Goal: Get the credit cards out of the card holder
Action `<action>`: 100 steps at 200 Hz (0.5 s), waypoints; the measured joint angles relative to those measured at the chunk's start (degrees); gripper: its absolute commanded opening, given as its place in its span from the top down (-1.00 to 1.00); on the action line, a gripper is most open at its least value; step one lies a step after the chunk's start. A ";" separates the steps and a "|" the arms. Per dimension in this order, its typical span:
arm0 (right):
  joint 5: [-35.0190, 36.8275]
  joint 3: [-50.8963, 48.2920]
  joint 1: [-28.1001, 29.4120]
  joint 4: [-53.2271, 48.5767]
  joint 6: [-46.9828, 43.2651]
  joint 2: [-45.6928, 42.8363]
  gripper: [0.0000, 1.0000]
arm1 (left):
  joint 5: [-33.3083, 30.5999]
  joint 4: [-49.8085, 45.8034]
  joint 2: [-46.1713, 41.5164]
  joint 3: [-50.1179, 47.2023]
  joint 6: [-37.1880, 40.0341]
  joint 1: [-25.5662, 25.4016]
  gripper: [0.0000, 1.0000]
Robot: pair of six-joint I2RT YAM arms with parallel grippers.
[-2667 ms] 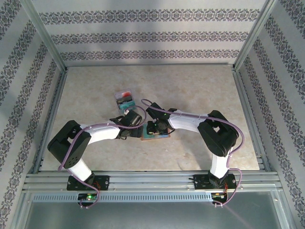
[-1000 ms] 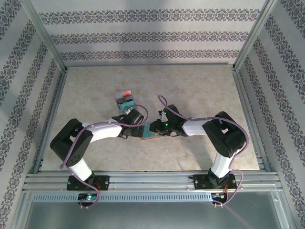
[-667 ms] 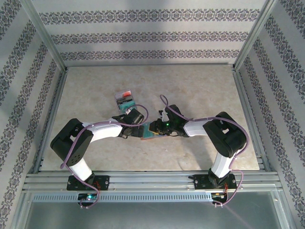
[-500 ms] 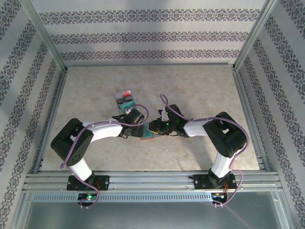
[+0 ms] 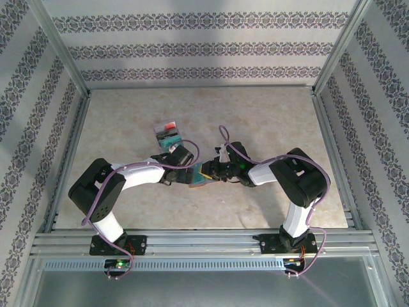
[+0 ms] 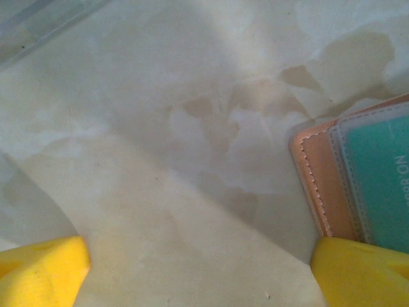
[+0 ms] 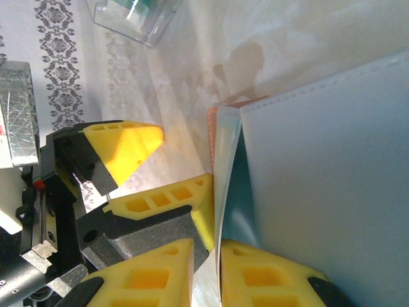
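Card holder: the card holder (image 5: 202,174) lies on the worktop (image 6: 160,128) in the middle of the top view, between the two grippers, which cover most of it. In the left wrist view only its tan stitched corner enters from the right edge.
Teal card: a teal card (image 6: 383,173) sits in a pocket of the card holder; its print is cut off by the frame edge and cannot be read.
Left jaws: the left gripper (image 6: 201,275) stands wide, holding nothing; one fingertip is just beside the holder's corner.
Right jaws: the right gripper (image 7: 208,275) is narrow, not yet closed on a thin pale edge of the card holder; which layer is hard to tell.
Inner panel: grey-blue, on its edge, blurred by closeness.
Clear box: the clear box (image 5: 167,134) is upper left of the holder, apart from it; its contents are too small to make out.
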 measured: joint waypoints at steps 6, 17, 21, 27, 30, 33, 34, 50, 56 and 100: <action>-0.02 -0.31 -0.31 0.50 0.20 0.00 0.64 | -0.02 -0.04 0.02 0.04 0.00 0.00 -0.90; -0.39 -0.79 -0.72 1.22 0.68 -0.02 0.65 | -0.02 -0.24 0.13 0.20 0.00 -0.02 -0.90; -0.52 -0.90 -0.76 1.29 0.76 -0.02 0.65 | -0.02 -0.26 0.15 0.24 0.00 -0.02 -0.90; -0.68 -1.07 -1.07 1.57 1.01 -0.02 0.65 | -0.02 -0.28 0.17 0.28 0.04 -0.02 -0.90; -0.85 -1.16 -1.11 1.70 1.01 -0.02 0.65 | -0.02 -0.33 0.22 0.31 0.07 -0.02 -0.90; -0.87 -1.22 -1.14 1.86 1.03 -0.02 0.65 | -0.02 -0.35 0.22 0.33 0.09 -0.02 -0.90; -0.90 -1.27 -1.20 1.88 1.03 -0.02 0.65 | -0.02 -0.37 0.22 0.35 0.11 -0.02 -0.90; -1.14 -1.62 -1.64 2.56 1.20 -0.04 0.65 | -0.02 -0.57 0.39 0.55 0.17 -0.02 -0.90; -1.25 -1.77 -1.88 2.82 1.20 -0.04 0.65 | -0.02 -0.66 0.39 0.61 0.20 -0.02 -0.90; -1.81 -2.78 -3.37 4.50 1.64 -0.28 0.67 | -0.04 -0.72 0.48 0.72 0.39 -0.02 -0.90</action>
